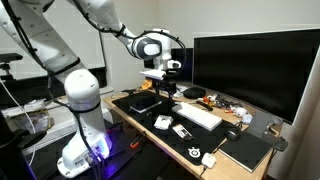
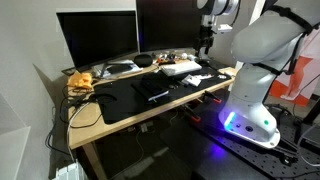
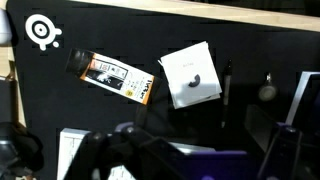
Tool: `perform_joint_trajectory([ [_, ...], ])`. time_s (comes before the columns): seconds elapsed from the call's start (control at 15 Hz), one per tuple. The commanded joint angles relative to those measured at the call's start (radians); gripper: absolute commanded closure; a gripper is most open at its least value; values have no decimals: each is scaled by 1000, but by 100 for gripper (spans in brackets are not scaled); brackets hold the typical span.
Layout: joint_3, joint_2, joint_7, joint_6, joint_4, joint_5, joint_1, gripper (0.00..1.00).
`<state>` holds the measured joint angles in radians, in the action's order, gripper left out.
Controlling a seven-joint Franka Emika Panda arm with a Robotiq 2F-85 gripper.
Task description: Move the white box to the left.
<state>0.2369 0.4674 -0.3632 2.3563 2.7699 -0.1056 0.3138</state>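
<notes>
Exterior and wrist views of a single-arm workstation. The white robot arm [image 1: 75,85] is seen reaching over a wooden table [image 2: 95,120] that is covered for the most part by a black mat [image 3: 110,25]. The gripper [image 1: 160,72] is held in the air well above the mat and is pointed downward; its fingers are spread apart and nothing is held between them. In the wrist view only dark, blurred parts of it are seen along the bottom edge.

The white box [image 3: 190,75] is shown lying flat on the mat, turned askew to the mat's edge, with a dark crescent mark on its top face. It is untouched by the gripper. Just beside it a narrow white gadget [image 3: 115,76] with orange and dark marks is laid, a thin strip of mat being visible between the two. A round white logo [image 3: 40,31] is printed at a corner of the mat.

In an exterior view the box [image 1: 162,121] is found near the front edge of the table, with a long white keyboard [image 1: 197,116] beyond it and a large dark monitor [image 1: 255,65] behind.
</notes>
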Motion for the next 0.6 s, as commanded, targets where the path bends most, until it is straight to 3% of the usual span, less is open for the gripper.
perform_joint_trajectory([
  [0.0, -26, 24, 89, 7, 13, -27, -30, 0],
  [0.53, -16, 2, 102, -3, 0, -11, -61, 0],
])
